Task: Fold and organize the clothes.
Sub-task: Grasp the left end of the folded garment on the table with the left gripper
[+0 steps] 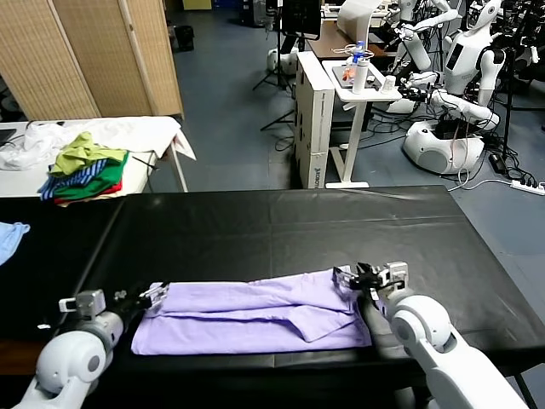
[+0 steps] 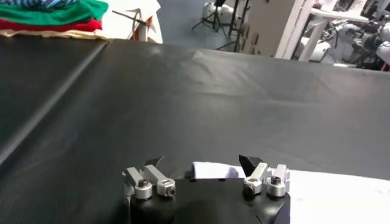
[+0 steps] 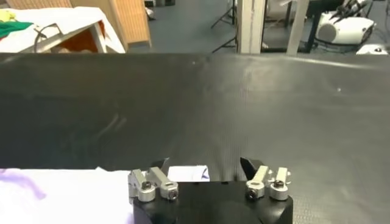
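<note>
The clothes are one pale lavender T-shirt, folded into a long band on the black table near its front edge. My left gripper is at the band's left end. In the left wrist view this gripper is open, its fingertips wide apart, and a corner of the shirt lies between them. My right gripper is at the band's right end. The right wrist view shows that gripper open too, with a shirt corner between its fingertips and more lavender fabric beside it.
A heap of green, yellow, striped and red garments lies on a white table at the back left. A small light blue cloth sits at the black table's left edge. A white desk and other robots stand beyond the table.
</note>
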You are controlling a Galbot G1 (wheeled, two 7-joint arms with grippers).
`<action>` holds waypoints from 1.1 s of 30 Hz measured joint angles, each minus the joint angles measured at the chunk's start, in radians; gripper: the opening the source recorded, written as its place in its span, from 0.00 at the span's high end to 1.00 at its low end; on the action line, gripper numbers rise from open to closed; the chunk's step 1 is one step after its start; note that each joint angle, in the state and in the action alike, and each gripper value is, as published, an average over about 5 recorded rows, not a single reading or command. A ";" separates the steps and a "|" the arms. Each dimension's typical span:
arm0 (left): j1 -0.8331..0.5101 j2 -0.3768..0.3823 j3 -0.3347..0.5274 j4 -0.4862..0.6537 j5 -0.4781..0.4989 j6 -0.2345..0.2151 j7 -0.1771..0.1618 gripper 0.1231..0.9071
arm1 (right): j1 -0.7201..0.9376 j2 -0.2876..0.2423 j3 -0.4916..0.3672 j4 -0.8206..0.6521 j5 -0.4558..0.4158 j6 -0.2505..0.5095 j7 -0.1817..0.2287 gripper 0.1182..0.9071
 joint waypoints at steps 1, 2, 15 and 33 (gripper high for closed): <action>0.001 0.000 0.000 0.000 0.000 0.000 0.000 0.22 | 0.000 0.001 0.000 0.000 0.000 0.000 0.000 0.25; 0.002 0.000 0.000 0.000 -0.001 0.001 0.000 0.31 | 0.000 0.001 0.000 -0.001 0.000 0.000 -0.001 0.28; 0.014 -0.014 0.001 -0.008 0.013 0.000 0.000 0.97 | -0.029 0.024 0.015 0.009 -0.034 0.008 0.002 0.91; 0.018 -0.028 -0.004 -0.026 0.053 -0.027 0.025 0.88 | -0.062 0.034 0.055 0.053 -0.059 0.021 -0.020 0.63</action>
